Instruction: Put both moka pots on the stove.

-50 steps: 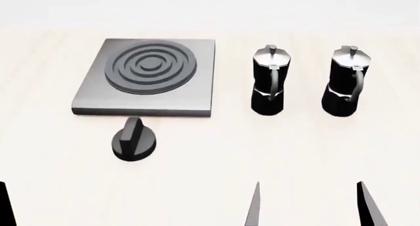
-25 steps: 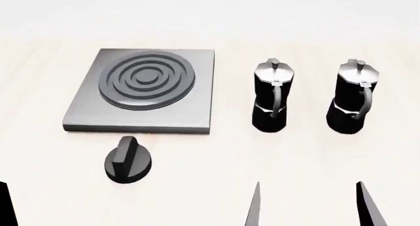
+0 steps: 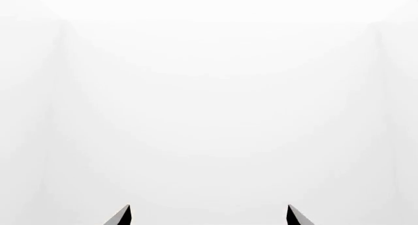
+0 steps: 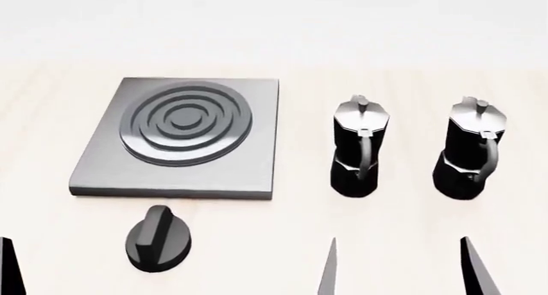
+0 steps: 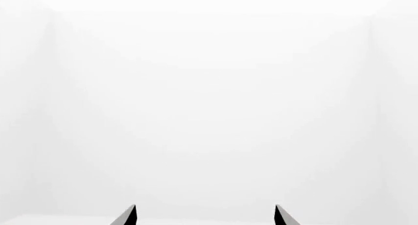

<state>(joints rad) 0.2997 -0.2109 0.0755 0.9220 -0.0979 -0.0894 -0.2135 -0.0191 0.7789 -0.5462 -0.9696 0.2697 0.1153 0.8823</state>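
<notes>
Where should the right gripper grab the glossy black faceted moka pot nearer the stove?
Probably across the narrow waist of the nearer glossy black faceted moka pot, coming from the robot's side, fingers straddling the curved handle, which faces the robot. The pot stands upright.

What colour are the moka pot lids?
Silver, above glossy black bodies, on both moka pots. Shows best in the head view.

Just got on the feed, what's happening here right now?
Nothing is being handled. Both moka pots, the left pot and the right pot, stand upright on the table, side by side to the right of the stove, whose burner is bare. A round black knob sits in front of the stove. The right gripper is open and empty, low at the frame's bottom edge near the pots; the left gripper is open too, facing blank white.
</notes>
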